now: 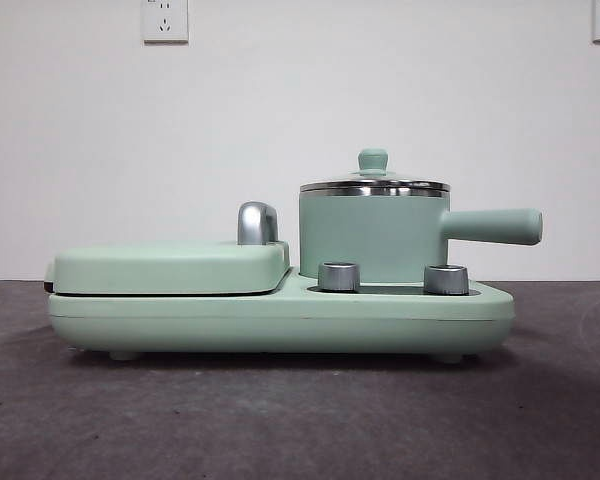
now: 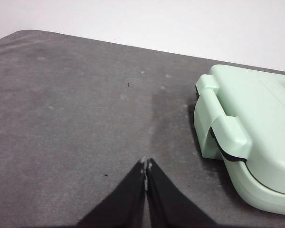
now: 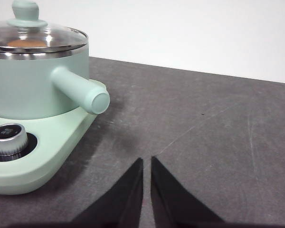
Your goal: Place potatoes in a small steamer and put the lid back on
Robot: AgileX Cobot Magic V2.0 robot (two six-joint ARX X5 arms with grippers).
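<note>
The mint-green small steamer (image 1: 375, 235) stands on the right half of the cooker base, its long handle (image 1: 492, 226) pointing right. The glass lid (image 1: 373, 182) with its green knob sits on the steamer's steel rim. In the right wrist view an orange-brown patch of the potatoes (image 3: 26, 43) shows through the lid (image 3: 35, 35) inside the steamer (image 3: 33, 90). My right gripper (image 3: 147, 159) is shut and holds nothing, over bare table to the side of the handle's tip. My left gripper (image 2: 146, 164) is shut and holds nothing, over the table beside the griddle. Neither arm shows in the front view.
A flat green hinged griddle (image 1: 170, 265) with a chrome handle (image 1: 257, 222) fills the left half of the cooker base (image 1: 280, 318); its hinge end (image 2: 223, 126) lies near my left gripper. Two steel knobs (image 1: 339, 276) (image 1: 446, 279) sit below the steamer. Grey table surrounds the cooker.
</note>
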